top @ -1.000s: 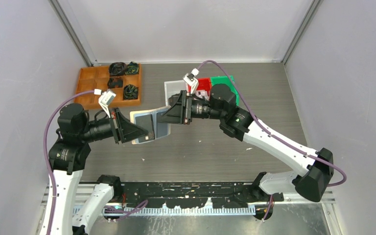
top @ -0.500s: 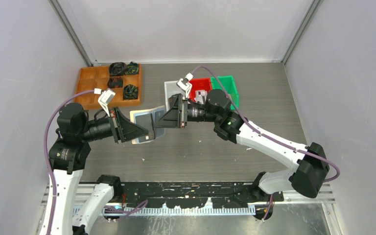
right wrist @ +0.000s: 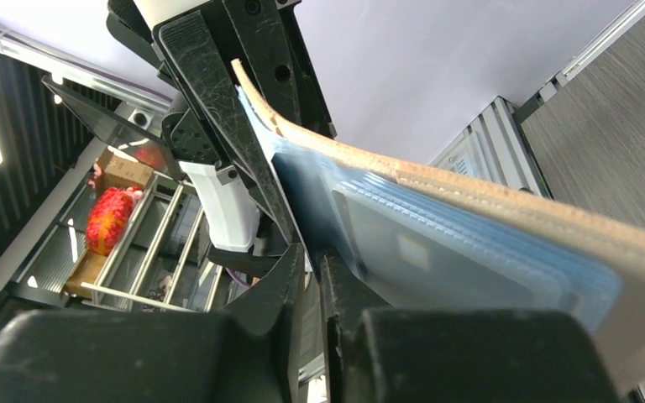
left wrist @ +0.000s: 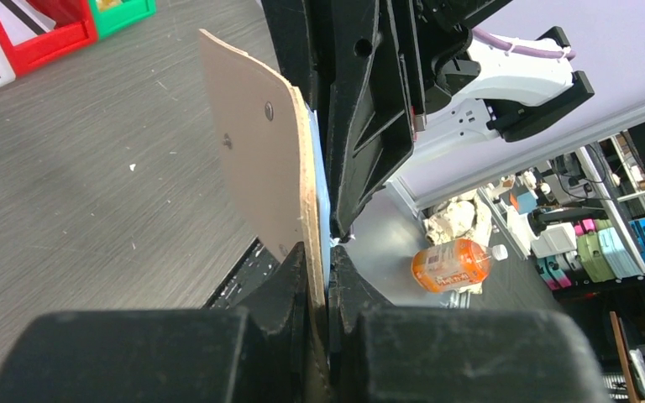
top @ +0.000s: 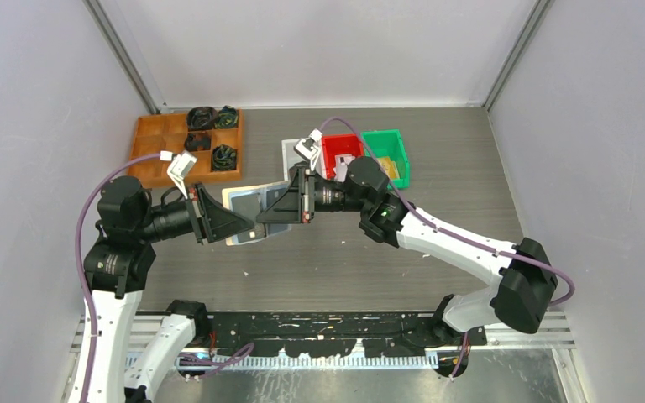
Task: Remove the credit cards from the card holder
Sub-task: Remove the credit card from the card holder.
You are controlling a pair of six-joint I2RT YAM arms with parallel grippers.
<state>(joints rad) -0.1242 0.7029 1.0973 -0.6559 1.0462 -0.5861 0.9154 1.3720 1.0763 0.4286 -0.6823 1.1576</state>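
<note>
Above the grey table (top: 437, 260), we are seeing the left gripper (left wrist: 319, 256) clamping the card holder (left wrist: 260, 151); the right gripper (right wrist: 309, 256) is sitting nearly closed at its pocketed credit cards (right wrist: 437, 252), grasp indeterminable.

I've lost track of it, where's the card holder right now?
Top view, left of centre: the card holder is clamped in the left gripper, off the table, with the right gripper meeting it from the right.

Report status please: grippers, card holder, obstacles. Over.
Left gripper shut on card holder. Right gripper at its blue pockets, jaws nearly together, grip unclear. Credit cards not yet out. Nothing blocking.
</note>
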